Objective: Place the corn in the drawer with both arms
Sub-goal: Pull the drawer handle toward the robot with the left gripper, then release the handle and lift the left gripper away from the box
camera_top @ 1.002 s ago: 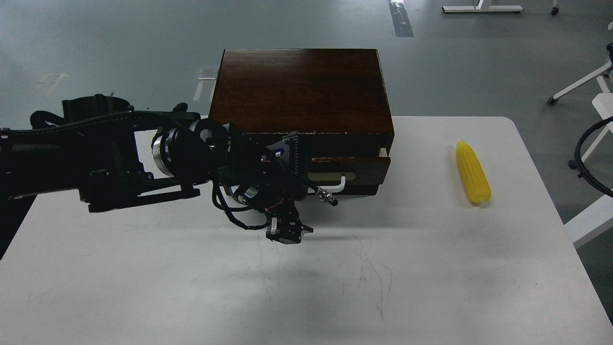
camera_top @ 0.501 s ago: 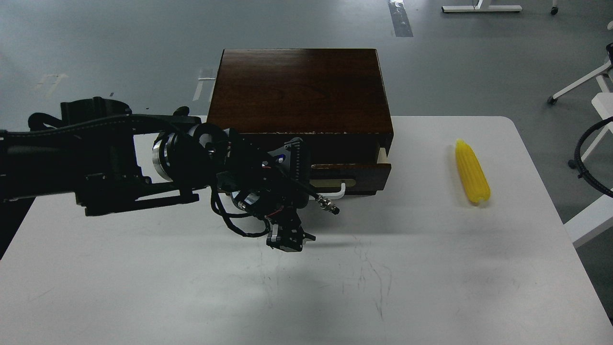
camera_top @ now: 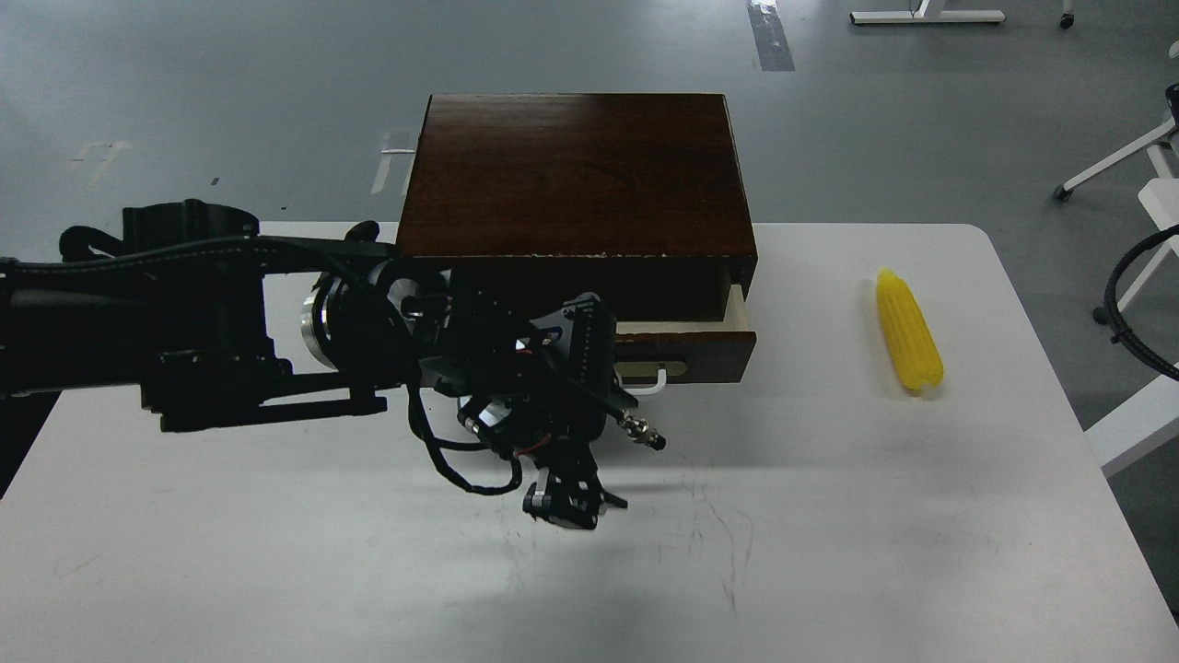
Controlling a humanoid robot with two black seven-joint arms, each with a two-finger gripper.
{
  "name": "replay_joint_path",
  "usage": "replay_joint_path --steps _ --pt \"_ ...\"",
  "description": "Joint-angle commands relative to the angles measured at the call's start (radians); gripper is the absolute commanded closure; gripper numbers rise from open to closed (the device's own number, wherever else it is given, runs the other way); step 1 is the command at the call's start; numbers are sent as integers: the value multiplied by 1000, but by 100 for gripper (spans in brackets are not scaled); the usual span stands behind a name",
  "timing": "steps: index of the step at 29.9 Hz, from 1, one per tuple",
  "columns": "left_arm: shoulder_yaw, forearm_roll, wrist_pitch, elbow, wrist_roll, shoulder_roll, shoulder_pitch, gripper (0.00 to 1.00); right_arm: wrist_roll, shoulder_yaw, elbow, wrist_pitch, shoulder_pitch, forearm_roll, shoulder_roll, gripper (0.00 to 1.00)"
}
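The yellow corn point(camera_top: 907, 330) lies on the white table point(camera_top: 829, 516) at the right, well apart from both the box and my arm. The dark brown box point(camera_top: 576, 175) stands at the table's back middle. Its drawer point(camera_top: 700, 348) is pulled out a little, and a pale inner side point(camera_top: 735, 304) shows. My left gripper point(camera_top: 610, 366) is at the left part of the white handle point(camera_top: 652, 383), covering it, and is wide open. My right gripper is out of view.
My left arm point(camera_top: 203, 313) stretches across the table's left half in front of the box. A black cable point(camera_top: 1128, 304) loops in at the right edge. White chair legs point(camera_top: 1105, 166) stand on the grey floor beyond the table's right side.
My left gripper has moved toward me, and the drawer has slid out with it. More of the pale inner side shows now. The corn has not moved.
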Motion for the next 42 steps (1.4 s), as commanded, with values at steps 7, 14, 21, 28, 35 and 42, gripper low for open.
replay_joint_path --steps 7,14,21,28,35,42 --pt "-5 1 -3 1 1 1 -2 10 0 -2 0 0 2 0 0 0" --pt "-50 -57 -3 -13 -1 14 -15 6 -1 -2 0 0 2 0 0 0" --pt "-233 -429 -3 5 4 81 -40 2 -1 -15 1 0 -1 -3 -24 0" --pt "-399 -1041 -3 234 -1 181 -17 2 2 -204 1 0 35 -9 -61 0" --pt "-416 -1573 -3 514 1 202 17 2 9 -535 -66 0 152 -15 -89 0" --pt "-462 -1857 -3 883 -9 172 98 2 11 -877 -100 0 266 -143 -70 0"
